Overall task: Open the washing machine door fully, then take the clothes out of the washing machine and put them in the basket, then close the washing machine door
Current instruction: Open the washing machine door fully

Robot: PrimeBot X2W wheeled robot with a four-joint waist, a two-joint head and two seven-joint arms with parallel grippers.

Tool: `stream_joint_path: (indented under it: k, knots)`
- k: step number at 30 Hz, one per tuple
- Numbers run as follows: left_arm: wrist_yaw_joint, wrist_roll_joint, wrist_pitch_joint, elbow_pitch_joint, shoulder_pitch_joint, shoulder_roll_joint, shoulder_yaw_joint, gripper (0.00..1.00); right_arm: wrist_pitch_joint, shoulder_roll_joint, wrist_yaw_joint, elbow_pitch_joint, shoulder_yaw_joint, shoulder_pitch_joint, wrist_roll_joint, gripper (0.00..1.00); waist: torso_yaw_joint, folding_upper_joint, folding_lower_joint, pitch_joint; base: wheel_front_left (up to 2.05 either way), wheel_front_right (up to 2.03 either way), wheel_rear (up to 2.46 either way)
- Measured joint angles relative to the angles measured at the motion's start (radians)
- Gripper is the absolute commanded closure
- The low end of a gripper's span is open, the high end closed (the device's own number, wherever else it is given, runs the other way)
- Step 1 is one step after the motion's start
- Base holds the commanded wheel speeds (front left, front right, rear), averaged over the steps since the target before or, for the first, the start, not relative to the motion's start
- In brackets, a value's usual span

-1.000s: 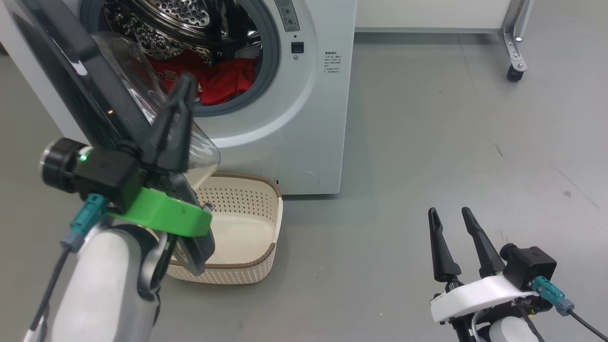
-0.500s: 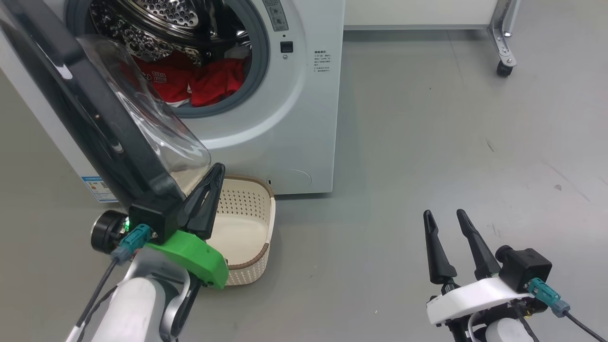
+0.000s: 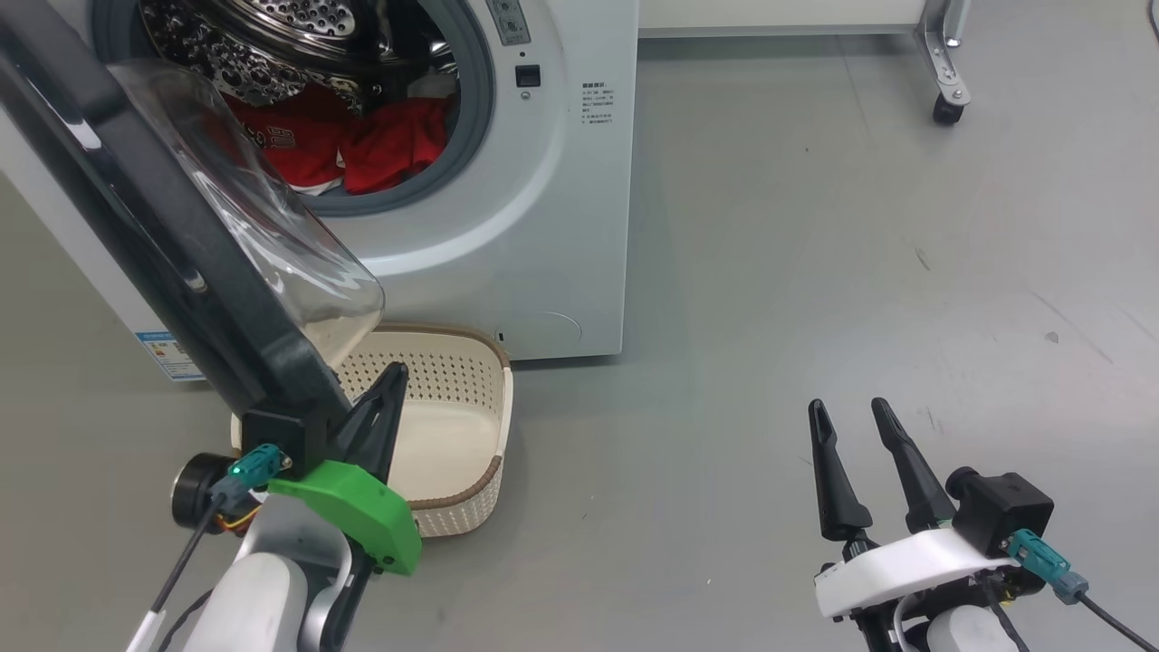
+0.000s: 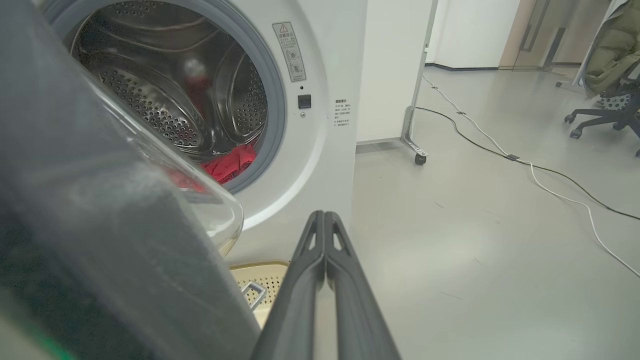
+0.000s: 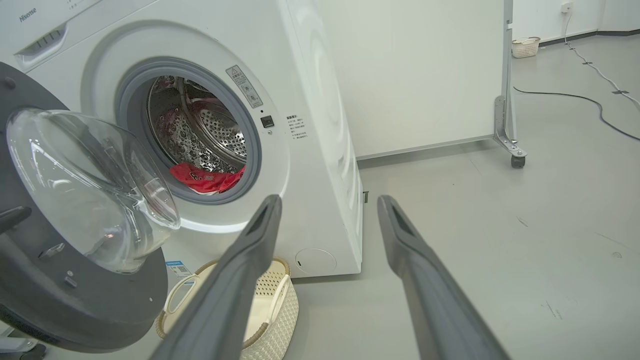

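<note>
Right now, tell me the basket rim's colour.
Brown, around the cream basket; it shows best in the head view.

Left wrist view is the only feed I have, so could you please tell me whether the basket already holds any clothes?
Observer: No, the head view shows the basket empty; the clothes lie inside the washing machine.
Operator: Thank you. Is the other arm free?
Observer: Yes, the right gripper hovers over the floor, fingers apart, holding nothing.
Operator: How does the washing machine door stand?
Observer: In the right wrist view it stands open, and its lower rim appears to overhang the basket.
</note>
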Motion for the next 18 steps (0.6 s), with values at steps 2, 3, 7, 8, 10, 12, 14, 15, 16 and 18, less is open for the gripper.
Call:
stream_joint_path:
  k: [2,3,7,8,10,12,14,15,16,18]
  knots:
    - [0.009,-0.004,0.0,0.011,0.001,-0.002,0.017,1.0,0.0,0.0,0.0,0.0,0.0,0.0,0.0,0.0,-0.002,0.0,0.0,0.002,0.0,0.0,0.0]
    - [0.009,-0.004,-0.001,0.014,0.001,-0.002,0.021,1.0,0.0,0.0,0.001,0.0,0.0,0.0,-0.001,0.0,-0.003,0.0,0.0,0.004,0.0,0.0,0.0]
    - [0.009,-0.004,-0.002,0.039,0.001,-0.002,0.031,1.0,0.0,0.0,0.002,0.002,-0.004,0.0,-0.009,0.0,-0.007,0.0,0.0,0.007,0.0,0.0,0.0]
    - [0.009,-0.004,-0.002,0.043,0.001,-0.002,0.032,1.0,0.0,0.001,0.003,0.003,-0.004,0.0,-0.009,0.0,-0.007,0.0,0.0,0.008,0.0,0.0,0.0]
    - [0.015,-0.004,-0.005,0.05,0.001,-0.002,0.036,1.0,0.0,0.001,0.008,0.007,-0.004,0.0,-0.01,0.0,-0.008,0.0,0.0,0.009,0.0,0.0,0.0]
    - [0.017,-0.004,-0.011,0.056,0.0,-0.002,0.037,1.0,0.0,0.004,0.009,0.009,-0.004,0.0,-0.011,0.0,-0.008,0.0,0.0,0.01,0.0,0.0,0.0]
    - [0.017,-0.004,-0.012,0.063,-0.001,-0.002,0.037,1.0,0.0,0.007,0.012,0.01,-0.004,0.0,-0.012,0.0,-0.008,0.0,0.0,0.012,0.0,0.0,0.0]
    - [0.017,-0.004,-0.016,0.066,-0.001,-0.002,0.037,1.0,0.0,0.007,0.012,0.01,-0.004,0.0,-0.014,0.0,-0.008,0.0,0.0,0.012,0.0,0.0,0.0]
    - [0.017,-0.004,-0.02,0.07,-0.001,-0.002,0.037,1.0,0.0,0.008,0.012,0.011,-0.004,0.0,-0.017,0.0,-0.008,0.0,0.0,0.012,0.0,0.0,0.0]
    - [0.017,-0.004,-0.025,0.077,-0.002,-0.003,0.037,1.0,0.0,0.009,0.017,0.014,-0.005,0.0,-0.018,0.0,-0.007,0.0,0.0,0.012,0.0,0.0,0.0]
